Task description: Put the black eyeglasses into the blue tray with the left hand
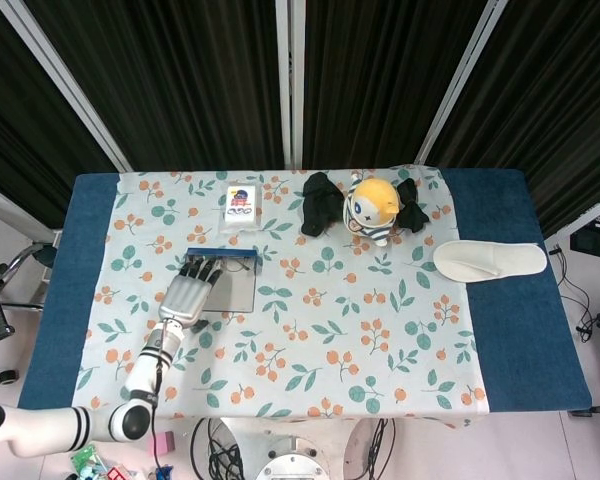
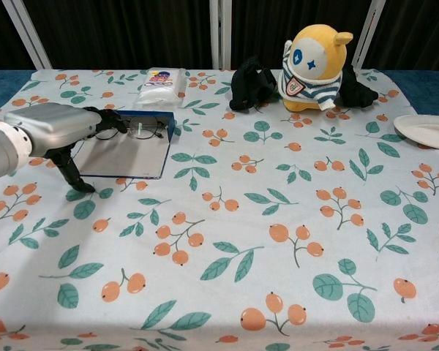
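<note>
The black eyeglasses [image 2: 137,128] lie inside the shallow blue tray [image 2: 124,162], against its far rim. In the head view the tray [image 1: 236,290] sits on the left half of the table, and the glasses are hard to make out there. My left hand [image 2: 53,130] hovers at the tray's left edge with its fingers spread and nothing in it. Its dark fingertips [image 2: 102,119] reach close to the left lens; whether they touch it is unclear. From above, the left hand [image 1: 187,292] overlaps the tray's left side. My right hand shows in neither view.
A snack packet [image 2: 161,84] lies just beyond the tray. A yellow plush toy [image 2: 314,58] stands at the back beside a black cloth [image 2: 250,84]. A white slipper [image 1: 490,260] rests at the right on the blue table edge.
</note>
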`<state>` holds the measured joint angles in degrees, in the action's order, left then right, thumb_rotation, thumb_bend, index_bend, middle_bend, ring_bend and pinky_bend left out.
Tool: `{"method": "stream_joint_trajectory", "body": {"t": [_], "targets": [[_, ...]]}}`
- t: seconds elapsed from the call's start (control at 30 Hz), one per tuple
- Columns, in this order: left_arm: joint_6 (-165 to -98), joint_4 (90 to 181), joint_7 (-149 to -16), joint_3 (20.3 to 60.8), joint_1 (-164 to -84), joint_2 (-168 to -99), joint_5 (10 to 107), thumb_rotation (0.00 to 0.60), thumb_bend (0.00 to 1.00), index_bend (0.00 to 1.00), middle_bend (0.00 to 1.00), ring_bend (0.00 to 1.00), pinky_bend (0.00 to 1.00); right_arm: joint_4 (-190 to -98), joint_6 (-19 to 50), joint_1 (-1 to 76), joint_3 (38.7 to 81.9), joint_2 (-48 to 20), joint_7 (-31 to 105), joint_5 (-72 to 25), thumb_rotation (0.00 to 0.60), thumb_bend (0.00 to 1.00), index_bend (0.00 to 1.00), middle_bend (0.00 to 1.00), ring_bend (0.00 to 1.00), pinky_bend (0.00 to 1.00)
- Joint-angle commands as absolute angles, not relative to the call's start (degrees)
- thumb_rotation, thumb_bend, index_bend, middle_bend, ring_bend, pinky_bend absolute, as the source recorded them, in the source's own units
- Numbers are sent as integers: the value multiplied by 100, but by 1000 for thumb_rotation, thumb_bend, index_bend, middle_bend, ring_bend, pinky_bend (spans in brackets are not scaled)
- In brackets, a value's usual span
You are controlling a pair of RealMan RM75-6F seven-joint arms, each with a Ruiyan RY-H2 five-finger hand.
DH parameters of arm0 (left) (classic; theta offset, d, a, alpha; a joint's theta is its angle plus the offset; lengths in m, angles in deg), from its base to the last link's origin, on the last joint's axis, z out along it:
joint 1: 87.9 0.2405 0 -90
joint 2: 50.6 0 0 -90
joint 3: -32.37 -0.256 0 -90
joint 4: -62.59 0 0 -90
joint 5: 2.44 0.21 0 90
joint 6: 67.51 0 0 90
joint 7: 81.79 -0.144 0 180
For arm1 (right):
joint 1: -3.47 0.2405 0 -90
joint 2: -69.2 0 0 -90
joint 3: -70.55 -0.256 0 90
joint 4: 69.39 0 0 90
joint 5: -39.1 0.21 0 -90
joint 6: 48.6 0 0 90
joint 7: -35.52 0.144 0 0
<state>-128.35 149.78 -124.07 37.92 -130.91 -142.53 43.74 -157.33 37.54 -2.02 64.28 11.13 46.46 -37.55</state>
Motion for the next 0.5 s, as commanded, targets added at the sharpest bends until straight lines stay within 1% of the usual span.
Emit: {"method": "stream_joint_trajectory", "body": {"t": [0.03,0.3,0.5], "targets": [[-12836,15026,-12407,3830,-13118,-14213,4369,600,156,134,0,2,117,-15756,3762,-200,6427,1116,4616,-3758,600,234,0,0,0,0],[-12817,15055,-12413,3883,-13172,-14150,4318,600,161,137,0,2,117,-15832,3717,-160,6441,1106,4490,-3772,600,234,0,0,0,0],[-12724,14918,-12380,3824,-13181,-14236,4259,600,163,143,0,2,117,-15858,3740,-167,6434,1117,4453,-3752,600,235,0,0,0,0]]}}
